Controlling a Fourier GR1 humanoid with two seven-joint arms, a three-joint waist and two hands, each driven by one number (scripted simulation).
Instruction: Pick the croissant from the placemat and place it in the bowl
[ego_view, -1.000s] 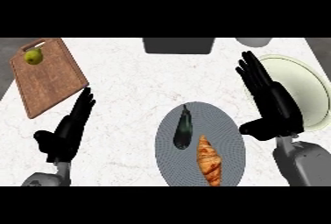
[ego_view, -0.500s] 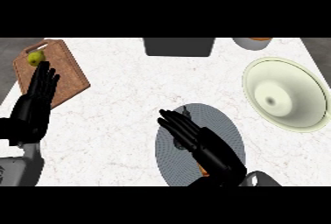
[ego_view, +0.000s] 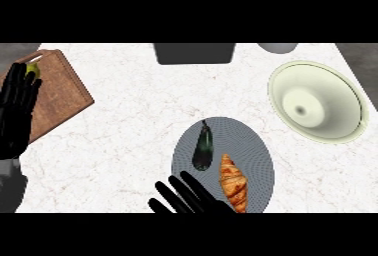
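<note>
My tabletop (ego_view: 125, 135): smooth veined marble. Cutting board (ego_view: 63, 97), 9 o'clock: matt wood. Placemat (ego_view: 255, 150): fine weave. Bowl (ego_view: 341, 85): glossy.

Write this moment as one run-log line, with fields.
croissant: on placemat, not grasped | right robot hand: open, beside croissant | left robot hand: open, left edge | bowl: empty

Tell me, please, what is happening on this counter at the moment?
The right robot hand, fingers straight, is at the near edge of the grey placemat, just left of the croissant, which it does not hold. A dark eggplant lies beside the croissant. The bowl at the right has nothing in it. The left robot hand rests open over the cutting board.
</note>
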